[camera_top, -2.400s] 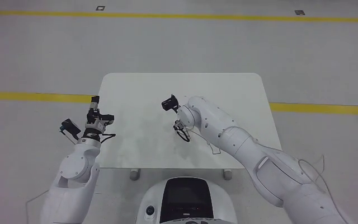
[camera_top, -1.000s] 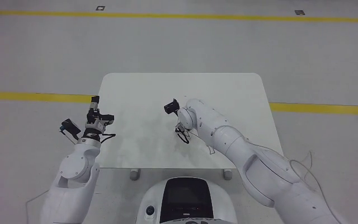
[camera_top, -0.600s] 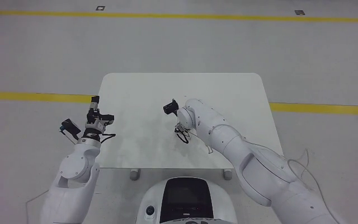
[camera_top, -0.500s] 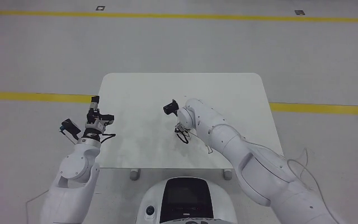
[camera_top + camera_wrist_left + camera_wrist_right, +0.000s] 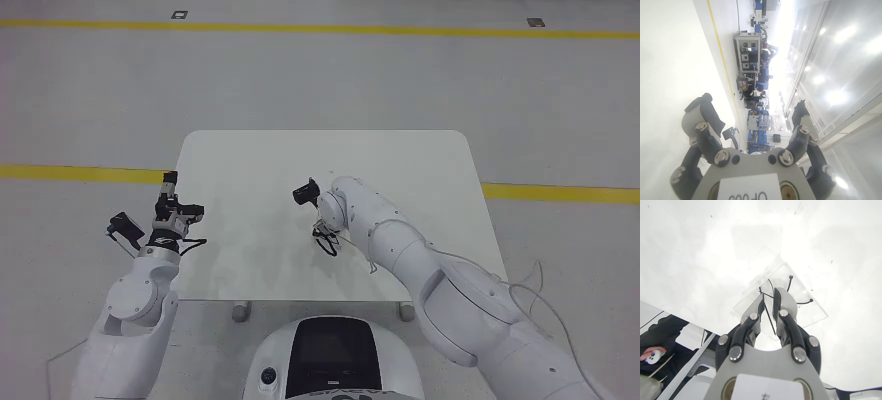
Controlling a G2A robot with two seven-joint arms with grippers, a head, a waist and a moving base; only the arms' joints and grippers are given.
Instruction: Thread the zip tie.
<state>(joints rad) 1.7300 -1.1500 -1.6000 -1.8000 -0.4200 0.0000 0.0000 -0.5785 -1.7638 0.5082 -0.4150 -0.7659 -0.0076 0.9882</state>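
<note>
A zip tie [image 5: 769,317] is being straddled by the right gripper [image 5: 768,293] on a clear tray [image 5: 810,313].

The right gripper [image 5: 322,238] is being held low over the tray, toward the middle of the front edge of the table [image 5: 400,170]. Its fingers are being held narrowly apart, with the tie's black strap lying in the gap between them; whether either pad is touching the strap cannot be told. Two more ties [image 5: 790,283] are being carried by the same tray, their heads lying just beyond the fingertips. The left gripper [image 5: 183,197] is being held at the table's left edge, well apart from the tray, and its fingers [image 5: 702,113] are being held spread wide, pointing out toward the room.
</note>
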